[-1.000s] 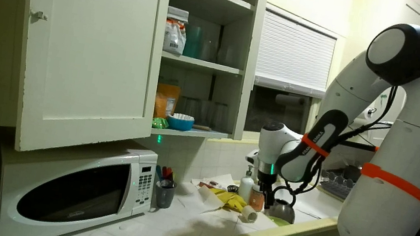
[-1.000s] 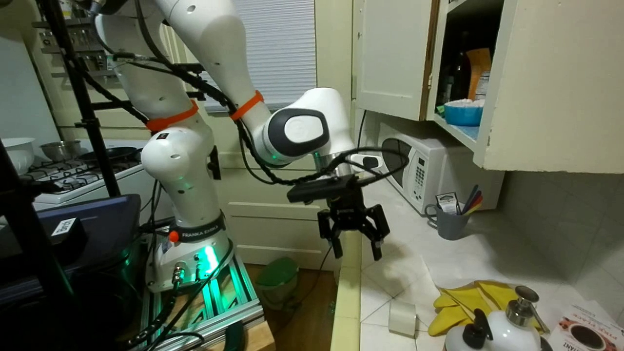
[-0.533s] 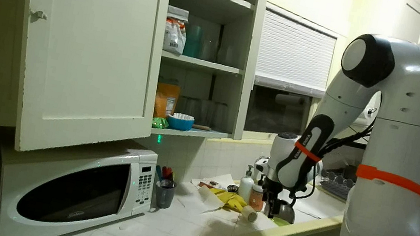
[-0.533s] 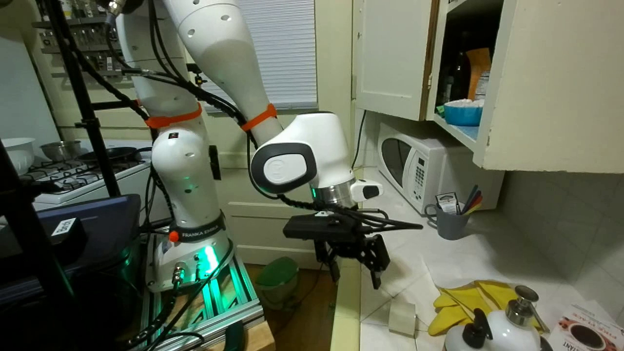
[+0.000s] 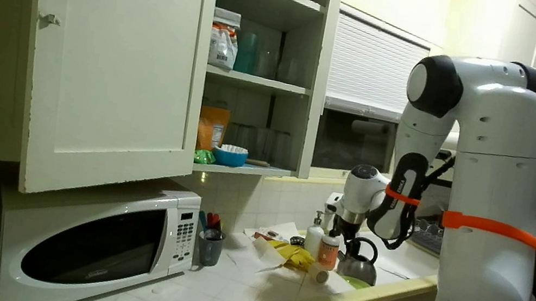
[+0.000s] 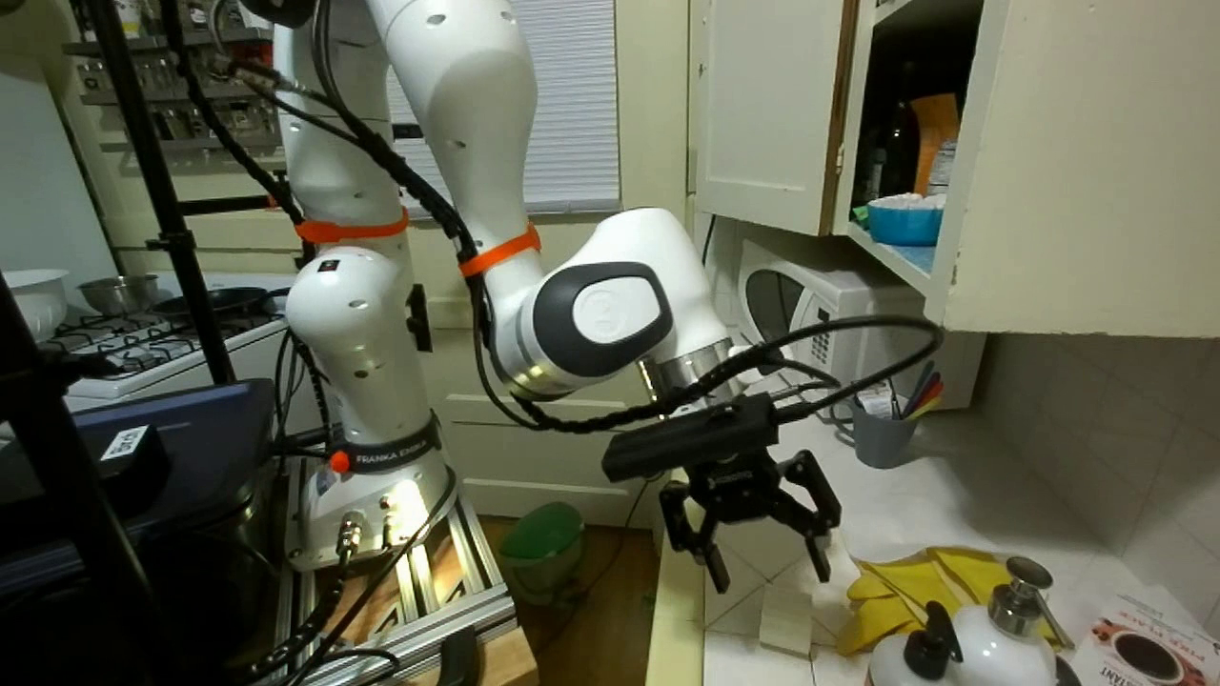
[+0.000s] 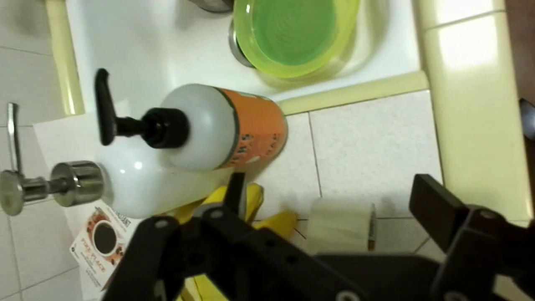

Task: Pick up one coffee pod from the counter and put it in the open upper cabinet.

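my pincer (image 6: pixel 770 578) gapes empty over the tabletop (image 7: pixel 376 146); i find no certain coffee pod, but the small white cylinder, my best guess, lies below the pincer, between its open fingers.

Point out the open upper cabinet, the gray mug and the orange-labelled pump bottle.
Open upper cabinet (image 5: pixel 147 52): in an exterior view, on its door's recessed panel.
Gray mug (image 6: pixel 885 441): in an exterior view, on its outer wall.
Orange-labelled pump bottle (image 7: pixel 253 125): in the wrist view, on its orange label.
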